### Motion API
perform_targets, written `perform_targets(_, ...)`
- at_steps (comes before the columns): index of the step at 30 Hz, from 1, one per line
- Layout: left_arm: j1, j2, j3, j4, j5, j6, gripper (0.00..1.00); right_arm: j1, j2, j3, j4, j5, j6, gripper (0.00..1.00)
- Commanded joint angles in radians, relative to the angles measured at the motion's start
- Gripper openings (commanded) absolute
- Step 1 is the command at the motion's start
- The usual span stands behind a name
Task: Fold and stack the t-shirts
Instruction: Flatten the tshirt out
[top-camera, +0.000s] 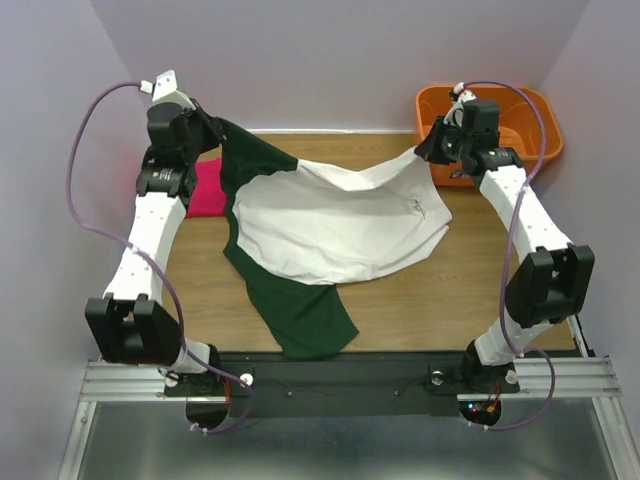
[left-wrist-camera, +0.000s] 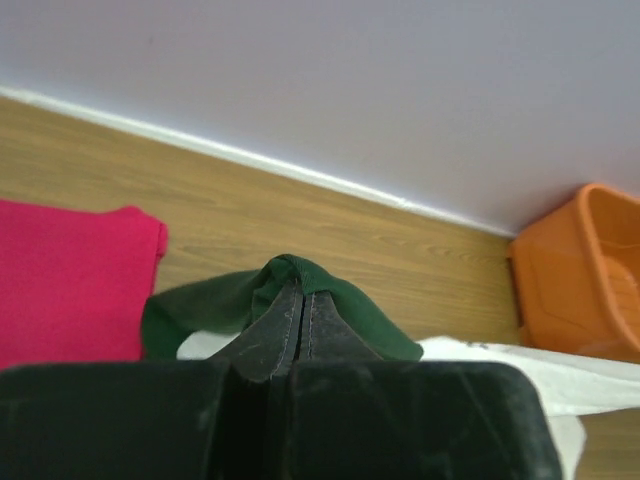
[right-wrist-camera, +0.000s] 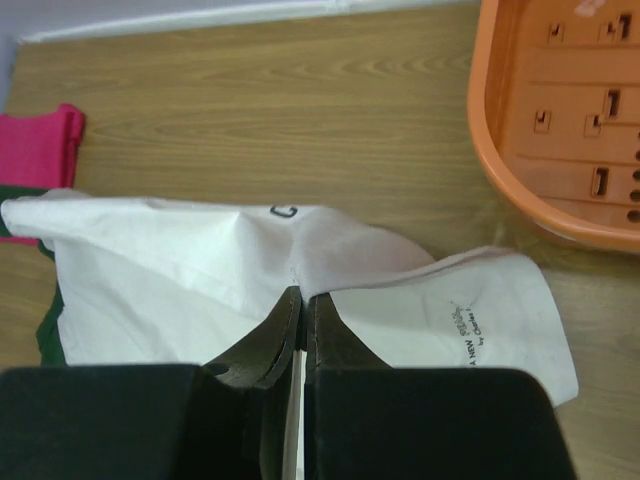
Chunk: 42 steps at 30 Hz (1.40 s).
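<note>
Noting the white-and-green t-shirt (top-camera: 330, 225) stretched left-right across the tabletop (top-camera: 430, 300), we find left hand (left-wrist-camera: 301, 296) pinching its green end, right hand (right-wrist-camera: 301, 298) its white end.

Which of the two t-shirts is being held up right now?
The white t-shirt with green sleeves: the left gripper and right gripper pinch it; the pink t-shirt lies flat, untouched.
</note>
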Motion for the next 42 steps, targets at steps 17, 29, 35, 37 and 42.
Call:
perform_targets(17,0.039,0.114,0.714,0.084,0.059,-0.088,0.00,-0.005,0.161,0.698,0.156,-0.064,0.054,0.01)
perform_targets(29,0.140,0.256,1.010,0.307,0.261,-0.406,0.00,-0.006,0.146,0.785,0.496,-0.020,0.057,0.01)
perform_targets(35,0.157,0.134,0.932,0.293,0.294,-0.361,0.00,-0.005,-0.009,0.607,0.518,-0.014,0.028,0.01)
perform_targets(37,0.160,0.102,0.901,0.275,0.315,-0.344,0.00,-0.005,-0.046,0.548,0.516,-0.031,0.013,0.01)
perform_targets(42,0.160,-0.071,0.509,0.236,0.363,-0.309,0.00,-0.006,-0.254,0.163,0.513,-0.057,-0.042,0.01)
